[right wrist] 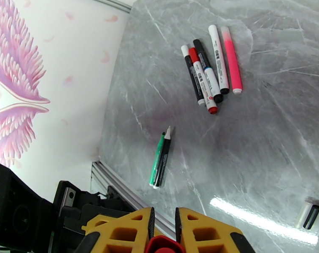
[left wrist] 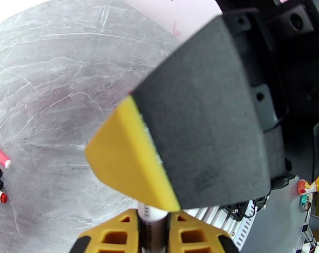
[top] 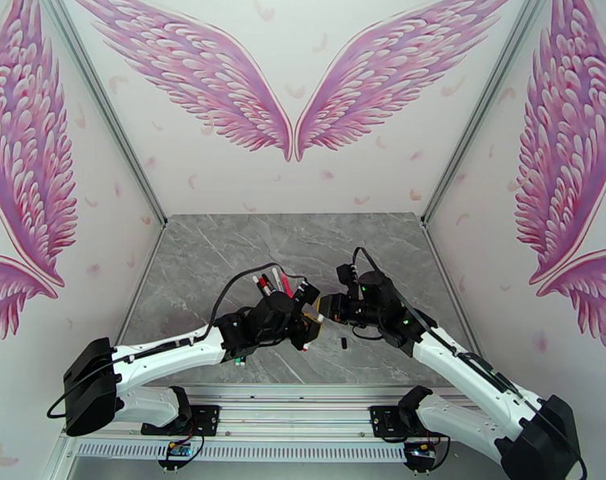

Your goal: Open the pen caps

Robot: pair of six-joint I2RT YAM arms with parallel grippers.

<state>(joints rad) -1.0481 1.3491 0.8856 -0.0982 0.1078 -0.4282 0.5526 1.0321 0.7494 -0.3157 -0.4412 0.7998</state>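
Red cap (right wrist: 163, 245): clamped between the yellow fingers of the right gripper (right wrist: 164, 222), jaws closed on it; white pen barrel (left wrist: 150, 213): gripped upright between the fingers of the left gripper (left wrist: 153, 226), jaws closed on it. In the top view the two grippers meet tip to tip above the middle of the grey marble table (top: 222, 258). Two loose caps (right wrist: 309, 213) – one whitish, one black – lie touching each other on the table, well apart from the rest; a green pen and a black pen (right wrist: 159, 159) lie side by side, touching; five further pens (right wrist: 210, 74) lie bundled together beyond them – black, red, white and pink parts noted.
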